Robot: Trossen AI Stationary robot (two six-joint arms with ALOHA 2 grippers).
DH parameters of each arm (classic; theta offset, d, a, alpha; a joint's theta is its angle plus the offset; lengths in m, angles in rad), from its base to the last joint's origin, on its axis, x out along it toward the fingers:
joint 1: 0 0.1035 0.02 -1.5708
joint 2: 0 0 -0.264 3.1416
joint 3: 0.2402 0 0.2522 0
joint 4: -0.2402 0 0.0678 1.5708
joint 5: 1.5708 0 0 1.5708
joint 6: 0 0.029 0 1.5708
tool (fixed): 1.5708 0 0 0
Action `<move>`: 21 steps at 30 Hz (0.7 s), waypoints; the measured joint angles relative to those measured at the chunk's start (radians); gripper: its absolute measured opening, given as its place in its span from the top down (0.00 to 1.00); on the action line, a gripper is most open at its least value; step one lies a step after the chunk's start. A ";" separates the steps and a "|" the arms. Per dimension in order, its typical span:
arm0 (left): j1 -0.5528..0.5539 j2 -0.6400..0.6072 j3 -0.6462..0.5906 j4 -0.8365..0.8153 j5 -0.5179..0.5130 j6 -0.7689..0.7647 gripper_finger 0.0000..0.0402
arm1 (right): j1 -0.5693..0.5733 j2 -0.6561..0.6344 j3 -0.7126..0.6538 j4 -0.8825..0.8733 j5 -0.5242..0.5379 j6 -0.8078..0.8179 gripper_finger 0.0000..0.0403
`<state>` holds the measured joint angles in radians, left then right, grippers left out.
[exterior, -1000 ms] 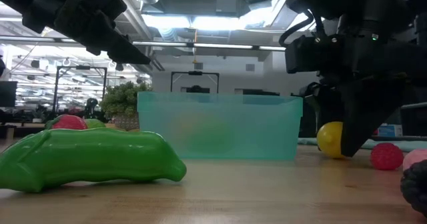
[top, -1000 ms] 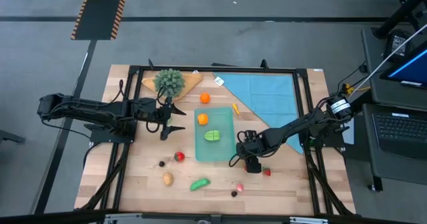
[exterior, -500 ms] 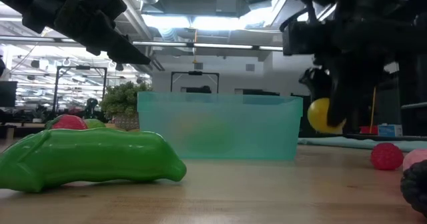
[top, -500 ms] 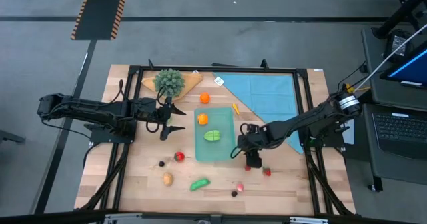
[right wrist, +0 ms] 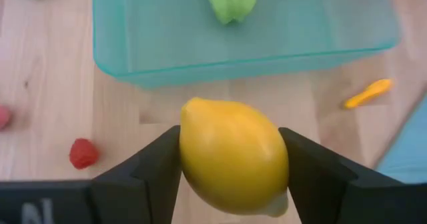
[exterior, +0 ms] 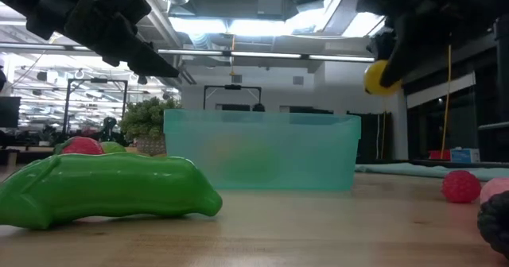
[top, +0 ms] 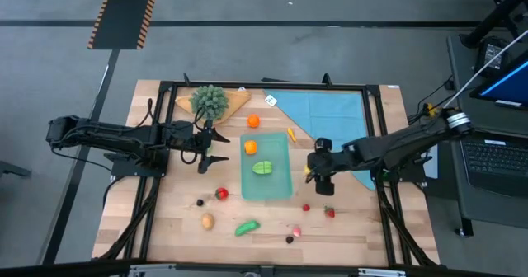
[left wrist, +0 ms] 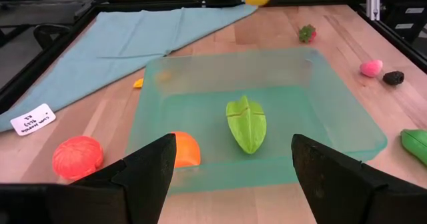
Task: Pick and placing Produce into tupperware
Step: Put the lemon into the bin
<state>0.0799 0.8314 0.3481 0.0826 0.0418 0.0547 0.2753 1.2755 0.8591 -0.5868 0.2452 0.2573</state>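
Wooden table [top: 165, 219]: right gripper [top: 311, 170] pinches yellow lemon [right wrist: 233, 156] raised just right of tupperware [top: 266, 168]; left gripper [top: 216, 146] spread, empty, left of tupperware.

Place: a robotics lab in a large open industrial hall.
Ceiling: exposed ducts and long strip lights [exterior: 238, 25], seen in the low view.
Floor: grey concrete with a black-and-yellow hazard strip [top: 124, 13].
Bench: a wooden table [top: 165, 219] inside a black metal frame [top: 375, 133], arms mounted at each side.
Operator station: a laptop [top: 495, 157] on a stand beside the table.
Background: further workbenches and racks [exterior: 48, 112].
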 joint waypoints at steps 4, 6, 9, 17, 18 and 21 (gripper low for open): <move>0.000 0.000 0.000 0.000 0.000 0.002 0.28 | -0.007 -0.130 -0.115 0.128 0.024 0.022 0.45; 0.000 0.000 0.000 0.000 0.000 0.003 0.28 | -0.008 -0.190 -0.182 0.240 0.026 -0.003 0.45; 0.000 0.000 0.000 0.000 0.000 0.008 0.28 | -0.013 -0.270 -0.278 0.403 0.024 -0.056 0.45; 0.000 0.000 0.000 0.000 0.000 0.008 0.28 | -0.056 -0.420 -0.480 0.691 0.026 -0.106 0.45; 0.000 0.000 0.000 0.000 0.000 0.008 0.28 | -0.061 -0.432 -0.499 0.712 0.026 -0.111 0.45; 0.000 0.000 0.000 0.000 0.000 0.008 0.28 | -0.076 -0.466 -0.547 0.793 0.011 -0.132 0.45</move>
<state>0.0799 0.8314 0.3485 0.0826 0.0414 0.0630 0.1995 0.8098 0.3124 0.2064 0.2558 0.1252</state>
